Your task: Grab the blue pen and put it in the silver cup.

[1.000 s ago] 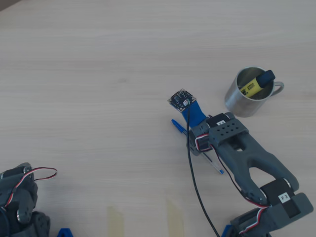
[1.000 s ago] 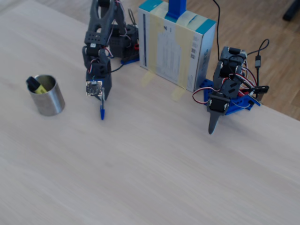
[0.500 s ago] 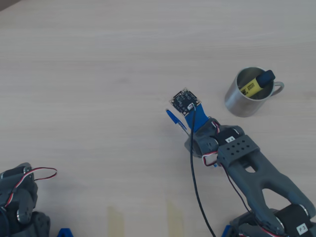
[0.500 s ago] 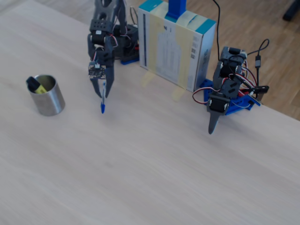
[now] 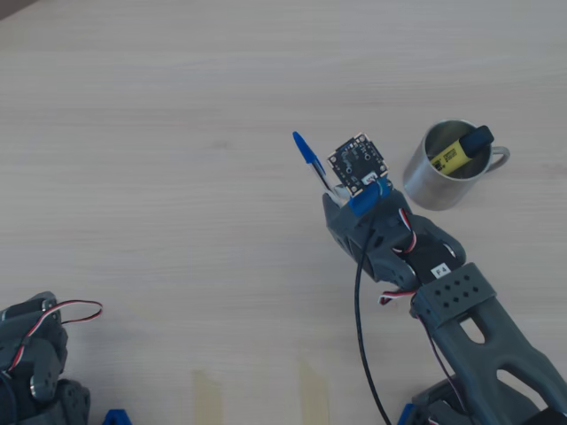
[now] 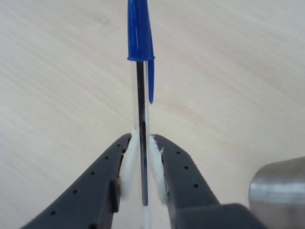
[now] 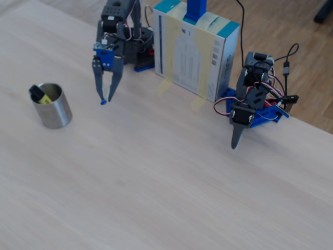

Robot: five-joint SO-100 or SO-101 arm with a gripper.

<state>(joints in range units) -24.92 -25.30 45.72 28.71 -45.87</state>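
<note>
Fingers (image 7: 104, 92) pinch blue pen (image 7: 104, 101) above table (image 7: 166, 172).

Dark grey printed arm (image 5: 461, 305), blue bracket, bare camera board (image 5: 358, 161), black cable, white-padded tool (image 6: 143, 157).

The blue pen (image 6: 141, 95), clear-barrelled and capped, is lifted off the table near the upright silver cup (image 5: 440, 166).

blue pen (image 6: 141, 71): clear glossy plastic | silver cup (image 5: 440, 168): brushed metal | table (image 5: 159, 133): matt pale wood
</note>
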